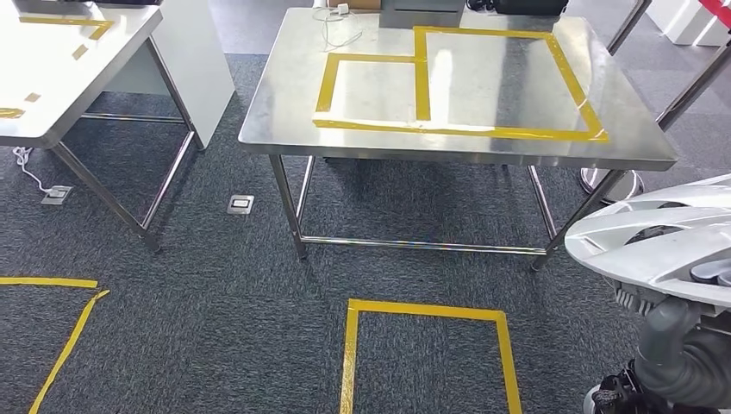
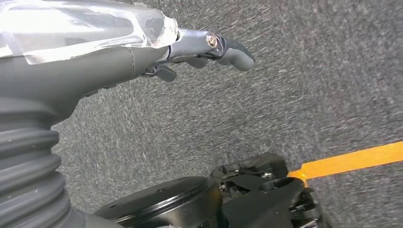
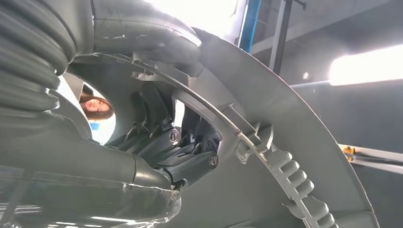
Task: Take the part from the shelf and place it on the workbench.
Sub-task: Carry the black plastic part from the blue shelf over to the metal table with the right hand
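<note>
The big steel counter [image 1: 448,95] stands ahead, with 2 yellow tape boxes [image 1: 457,82] on its top. The robot is carrying the part [image 1: 664,237], a large silver wheel-cover shape, at the near right. Its right hand [image 3: 176,152] has its fingers [image 3: 190,166] curled through a gap in the part and holds it. It should walk up straight and keep the part level. The counter's near edge and its legs [image 1: 289,207] are the things to miss. The carpet [image 1: 215,293] between has open room. The left hand [image 2: 199,50] hangs low, fingers loosely curled, holding nothing.
</note>
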